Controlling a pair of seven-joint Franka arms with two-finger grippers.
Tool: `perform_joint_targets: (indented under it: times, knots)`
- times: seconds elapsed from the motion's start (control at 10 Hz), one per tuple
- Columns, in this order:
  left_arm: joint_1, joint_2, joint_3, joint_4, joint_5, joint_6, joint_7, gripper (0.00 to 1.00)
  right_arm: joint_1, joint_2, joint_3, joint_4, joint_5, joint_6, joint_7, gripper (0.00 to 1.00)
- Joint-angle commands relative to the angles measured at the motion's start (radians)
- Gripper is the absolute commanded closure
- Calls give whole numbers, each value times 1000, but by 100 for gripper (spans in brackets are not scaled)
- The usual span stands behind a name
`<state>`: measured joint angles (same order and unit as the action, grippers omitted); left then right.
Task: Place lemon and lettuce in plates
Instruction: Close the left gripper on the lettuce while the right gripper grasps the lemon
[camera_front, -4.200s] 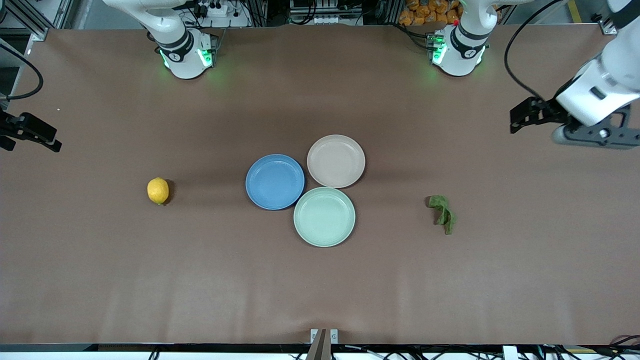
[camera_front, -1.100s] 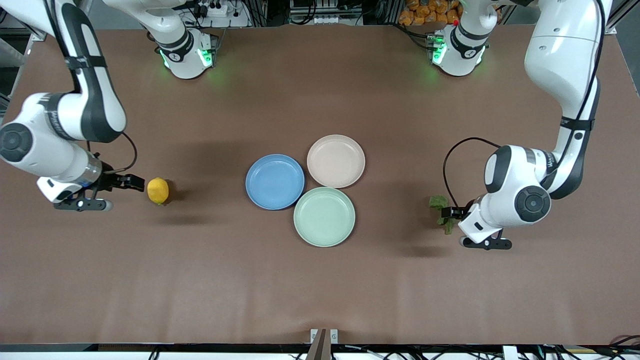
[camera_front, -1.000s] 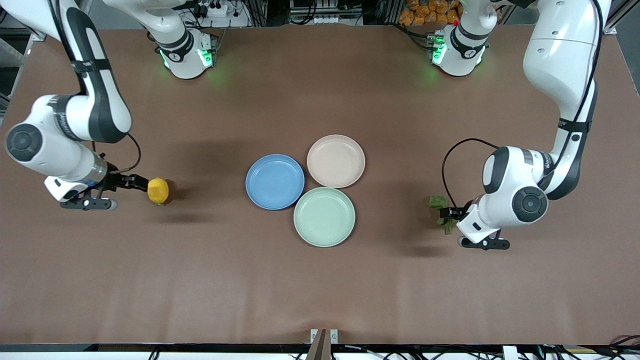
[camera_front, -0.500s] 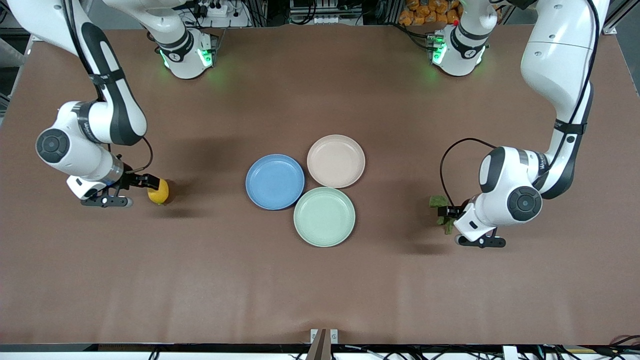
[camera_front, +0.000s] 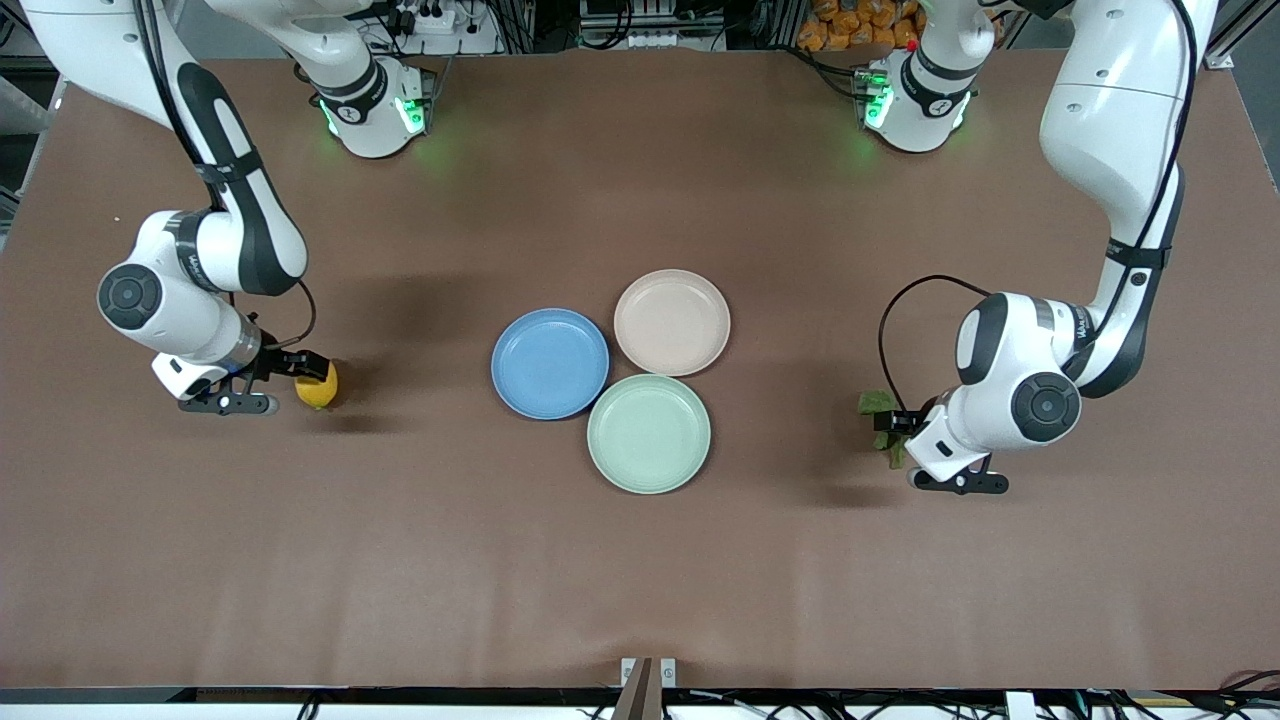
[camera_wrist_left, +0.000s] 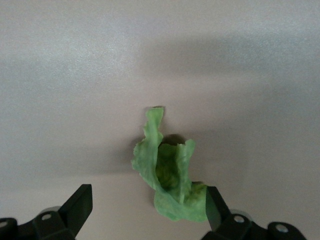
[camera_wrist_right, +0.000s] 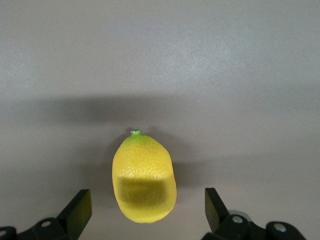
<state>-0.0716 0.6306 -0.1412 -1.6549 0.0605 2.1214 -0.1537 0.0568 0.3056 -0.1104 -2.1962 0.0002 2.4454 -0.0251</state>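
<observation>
The wide-open right pincer (camera_front: 300, 367) has been brought over the small bright-yellow lemon (camera_front: 320, 388) on the brown table (camera_front: 640, 560), the open left pincer (camera_front: 893, 425) over the wrinkly dark-green lettuce (camera_front: 876, 404), nothing gripped.

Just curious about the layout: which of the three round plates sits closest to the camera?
The pale mint-green round plastic plate; it lies lowest in the front view, below the blue and beige-pink ones.
</observation>
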Motion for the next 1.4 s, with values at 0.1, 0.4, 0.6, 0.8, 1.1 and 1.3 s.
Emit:
perform_joint_targets:
  times: [0.1, 0.4, 0.6, 0.8, 1.1, 1.3]
  knots:
    - [-20, 4, 0, -22, 7, 9, -15, 0, 2, 27, 5, -20, 6, 70, 8, 0]
    - [-36, 37, 2, -22, 31, 8, -1, 0, 3, 65, 5, -34, 6, 136, 8, 0]
    - [-34, 49, 0, -23, 77, 3, 2, 0, 9, 87, 6, -36, 6, 168, 8, 0]
    - [-36, 69, 0, -22, 78, 3, -3, 0, 11, 99, 5, -39, 6, 185, 8, 0]
    - [-37, 83, 0, -14, 81, 15, 2, 0, 11, 124, 6, -62, 6, 255, 8, 0]
    - [-65, 81, 2, -8, 79, 17, -6, 100, 17, 154, 6, -77, 4, 323, 10, 0]
